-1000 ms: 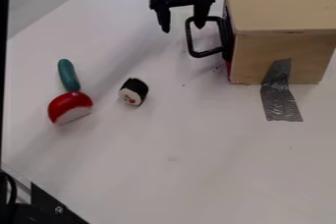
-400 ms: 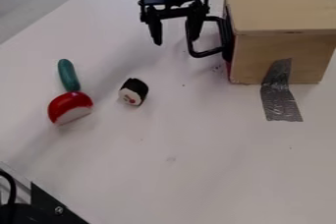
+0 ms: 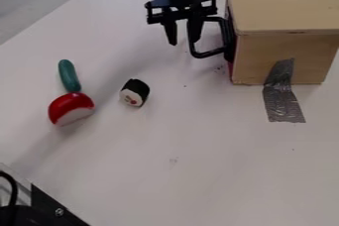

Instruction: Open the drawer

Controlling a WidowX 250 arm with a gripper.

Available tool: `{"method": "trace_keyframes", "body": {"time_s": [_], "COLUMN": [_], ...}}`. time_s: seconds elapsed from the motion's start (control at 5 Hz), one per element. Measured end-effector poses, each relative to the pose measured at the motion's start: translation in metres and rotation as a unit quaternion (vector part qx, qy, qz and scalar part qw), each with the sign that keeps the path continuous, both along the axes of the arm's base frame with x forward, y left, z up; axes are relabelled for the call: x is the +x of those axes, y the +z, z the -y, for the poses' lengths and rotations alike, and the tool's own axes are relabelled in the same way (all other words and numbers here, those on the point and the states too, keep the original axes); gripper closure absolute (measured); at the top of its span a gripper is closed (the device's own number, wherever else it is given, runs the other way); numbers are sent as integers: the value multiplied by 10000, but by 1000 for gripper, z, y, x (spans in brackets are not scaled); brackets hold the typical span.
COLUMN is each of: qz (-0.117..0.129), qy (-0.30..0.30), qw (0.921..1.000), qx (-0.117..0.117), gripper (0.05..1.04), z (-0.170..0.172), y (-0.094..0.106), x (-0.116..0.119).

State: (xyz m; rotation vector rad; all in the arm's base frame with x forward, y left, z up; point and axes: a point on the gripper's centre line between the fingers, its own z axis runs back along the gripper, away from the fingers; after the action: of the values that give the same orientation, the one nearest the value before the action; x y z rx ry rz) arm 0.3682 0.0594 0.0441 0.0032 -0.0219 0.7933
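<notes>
The black gripper (image 3: pixel 183 42) hangs at the top centre, just left of the wooden box. Its fingers are parted, though narrowly, and the right one overlaps the outer bar of the black drawer handle (image 3: pixel 210 53). Whether finger and bar touch, I cannot tell. The handle sticks out from the left face of the wooden drawer box (image 3: pixel 286 7). That face is seen edge-on, with a thin dark and red strip showing, and the drawer looks shut or nearly so.
A red and white toy piece (image 3: pixel 70 108) lies at the left against a green toy piece (image 3: pixel 69 76). Right of them is a black and white sushi toy (image 3: pixel 134 92). Grey tape (image 3: pixel 283 96) runs from the box's front down onto the white table (image 3: pixel 198 170).
The gripper has come down toward the handle, first shifting left and then slightly back right. The gap between its fingers has narrowed. Handle and box have not moved.
</notes>
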Motion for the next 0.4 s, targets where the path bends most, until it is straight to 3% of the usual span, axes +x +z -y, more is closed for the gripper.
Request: {"method": "trace_keyframes", "body": {"time_s": [0.2,0.4], "qz": [-6,-57], "qy": [74,81], "qw": [10000,9999], "qx": [-56,-78], "gripper": [862,613], "z": [-2,-3], "y": [-1,0], "x": [-1,-2]}}
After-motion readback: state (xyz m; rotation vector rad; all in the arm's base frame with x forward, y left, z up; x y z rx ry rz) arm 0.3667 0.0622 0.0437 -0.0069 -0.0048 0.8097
